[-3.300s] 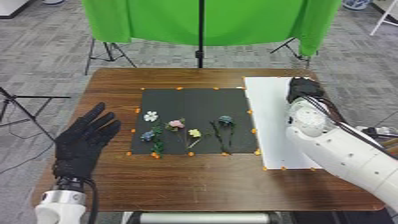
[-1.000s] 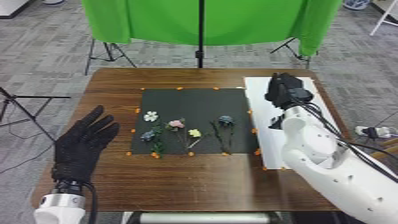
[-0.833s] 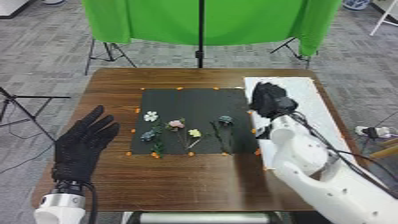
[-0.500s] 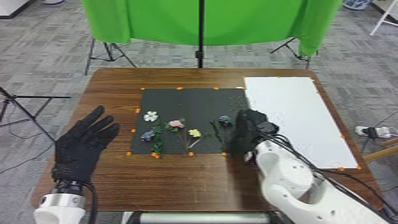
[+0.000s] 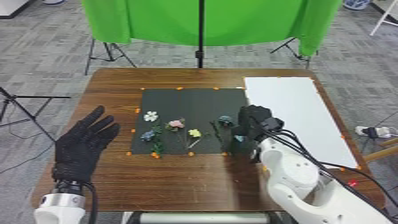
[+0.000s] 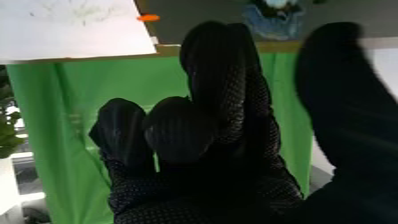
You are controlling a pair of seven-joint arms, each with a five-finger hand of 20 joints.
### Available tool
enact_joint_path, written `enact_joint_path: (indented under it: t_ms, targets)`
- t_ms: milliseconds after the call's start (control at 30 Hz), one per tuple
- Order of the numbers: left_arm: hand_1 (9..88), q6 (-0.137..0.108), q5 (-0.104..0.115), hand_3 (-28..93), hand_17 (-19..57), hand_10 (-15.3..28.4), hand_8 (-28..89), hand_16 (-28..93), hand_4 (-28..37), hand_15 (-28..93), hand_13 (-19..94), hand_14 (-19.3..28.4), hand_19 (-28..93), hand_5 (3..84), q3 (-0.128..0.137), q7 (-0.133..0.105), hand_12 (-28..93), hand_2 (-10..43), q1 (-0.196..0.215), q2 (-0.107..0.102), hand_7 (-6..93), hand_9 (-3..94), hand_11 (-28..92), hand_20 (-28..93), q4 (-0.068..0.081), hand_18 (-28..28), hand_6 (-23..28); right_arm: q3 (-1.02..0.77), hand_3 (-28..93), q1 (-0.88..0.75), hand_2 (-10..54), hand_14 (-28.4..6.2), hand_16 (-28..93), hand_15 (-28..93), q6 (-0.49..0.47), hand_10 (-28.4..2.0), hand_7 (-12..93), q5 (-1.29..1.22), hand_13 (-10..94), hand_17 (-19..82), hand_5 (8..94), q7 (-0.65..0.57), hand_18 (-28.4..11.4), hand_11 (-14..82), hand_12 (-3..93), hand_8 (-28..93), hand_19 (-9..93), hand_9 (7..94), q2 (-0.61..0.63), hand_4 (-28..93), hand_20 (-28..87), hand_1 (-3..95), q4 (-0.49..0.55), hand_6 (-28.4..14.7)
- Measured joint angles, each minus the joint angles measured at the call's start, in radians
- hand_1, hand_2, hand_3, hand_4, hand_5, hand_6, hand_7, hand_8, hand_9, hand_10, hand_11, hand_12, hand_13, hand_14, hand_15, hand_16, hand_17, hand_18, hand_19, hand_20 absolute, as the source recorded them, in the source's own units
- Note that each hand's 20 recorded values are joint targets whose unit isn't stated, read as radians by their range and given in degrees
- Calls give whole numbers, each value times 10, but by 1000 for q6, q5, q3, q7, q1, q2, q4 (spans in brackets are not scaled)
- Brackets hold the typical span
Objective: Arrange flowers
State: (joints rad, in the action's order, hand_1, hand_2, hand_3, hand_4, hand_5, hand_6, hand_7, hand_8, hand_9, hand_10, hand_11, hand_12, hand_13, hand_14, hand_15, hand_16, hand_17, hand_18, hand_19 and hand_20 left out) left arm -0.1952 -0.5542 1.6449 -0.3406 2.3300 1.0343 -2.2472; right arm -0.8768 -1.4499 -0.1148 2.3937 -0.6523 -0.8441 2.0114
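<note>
Fingers (image 6: 213, 70) and thumb (image 6: 330, 75) apart, right hand (image 5: 255, 121) hangs over the black sheet (image 5: 200, 102).

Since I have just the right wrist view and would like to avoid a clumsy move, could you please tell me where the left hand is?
Observer: In the head view, the left hand is over the table, to the left of the dark mat, fingers spread.
Operator: Thank you. Where does the white flower lie?
Observer: The white flower lies on the mat near its left edge, while the right hand is by the mat's right edge.
Operator: And the yellow one?
Observer: The yellow flower lies to the right of the pink flower and a little nearer the robot.
</note>
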Motion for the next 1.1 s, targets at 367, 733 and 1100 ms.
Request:
enact_joint_path:
  t_ms: [367,733,1100]
  targets:
    - [233,1,4,803,-83,203,-88,-90,-243,528,264,284,549,408,-26,0,109,64,-35,0,109,358,245,200,38,267,102,-236,747,-81,16,-187,76,578,163,-199,132,-385,486,159,572,22,-256,228,141,-117,670,610,-11,-282,387,211,65,-10]
    - [221,-11,21,813,-117,174,-94,-65,-274,361,206,207,447,396,-80,-22,101,65,-82,-2,103,324,198,145,78,217,83,-701,719,-247,64,-216,117,330,54,-178,113,-865,391,62,477,337,-261,122,129,-110,501,509,-215,-283,248,154,-19,18]
    - [212,-1,18,813,-110,164,-92,-56,-279,413,230,242,472,380,-88,5,103,61,-107,24,99,320,189,154,106,238,66,-706,761,-331,64,-214,191,172,40,-131,123,-1395,309,-5,335,344,-261,60,130,-117,432,416,-248,-283,196,114,-50,59]
